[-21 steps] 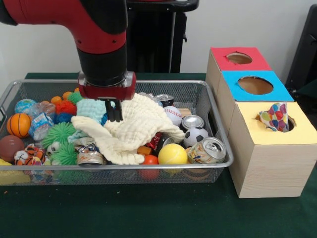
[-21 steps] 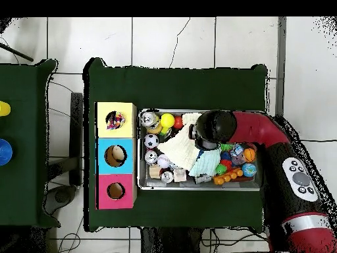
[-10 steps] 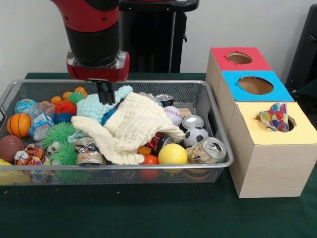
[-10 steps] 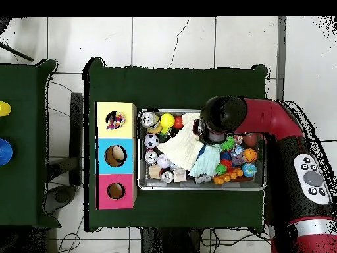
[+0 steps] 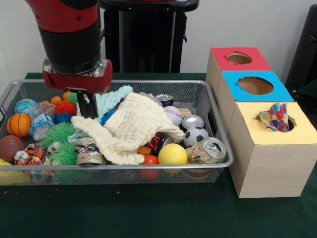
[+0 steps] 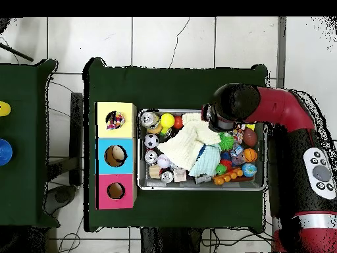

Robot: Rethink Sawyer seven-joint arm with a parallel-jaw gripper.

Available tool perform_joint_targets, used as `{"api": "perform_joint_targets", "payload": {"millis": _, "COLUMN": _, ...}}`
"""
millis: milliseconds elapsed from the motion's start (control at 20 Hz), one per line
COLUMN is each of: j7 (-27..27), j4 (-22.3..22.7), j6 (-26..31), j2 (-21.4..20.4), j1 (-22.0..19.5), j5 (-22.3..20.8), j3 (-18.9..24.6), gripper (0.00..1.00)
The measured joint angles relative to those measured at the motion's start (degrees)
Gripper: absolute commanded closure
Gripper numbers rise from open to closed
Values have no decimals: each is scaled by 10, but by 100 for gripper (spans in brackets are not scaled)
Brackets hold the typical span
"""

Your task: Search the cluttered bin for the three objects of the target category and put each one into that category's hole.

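Note:
A cream cloth [image 5: 131, 126] lies spread over the clutter in the middle of the wire bin [image 5: 148, 167]. A light teal cloth [image 5: 113, 98] is bunched behind it. My gripper [image 5: 88, 108] hangs over the left end of the cloths, right of the green spiky balls [image 5: 60, 133], with its dark fingers shut and nothing between them. A patterned cloth [image 5: 275, 116] sticks out of the hole in the yellow box [image 5: 277, 144]. In the overhead view the arm [image 6: 232, 105] covers the gripper; the cream cloth [image 6: 184, 141] and the teal cloth [image 6: 208, 160] show beside it.
Balls, cans and small toys fill the bin: a yellow ball [image 5: 172, 154], a soccer ball [image 5: 196, 135], a can [image 5: 208, 149], a basketball [image 5: 18, 124]. The blue box [image 5: 255, 85] and the red box [image 5: 239, 58] stand behind the yellow one.
The arm has swung to the picture's left in the front view, to the bin's left half. The cloths lie where they were.

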Motion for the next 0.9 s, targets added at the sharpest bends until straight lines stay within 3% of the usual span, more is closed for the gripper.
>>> {"api": "perform_joint_targets", "payload": {"millis": 350, "j7": 0, "j4": -16, "j6": -10, "j2": 18, "j1": -13, "j5": -16, "j3": 12, "gripper": 100}}
{"api": "perform_joint_targets", "payload": {"millis": 900, "j7": 0, "j4": -14, "j6": -105, "j2": 53, "j1": -42, "j5": -53, "j3": 15, "gripper": 100}}
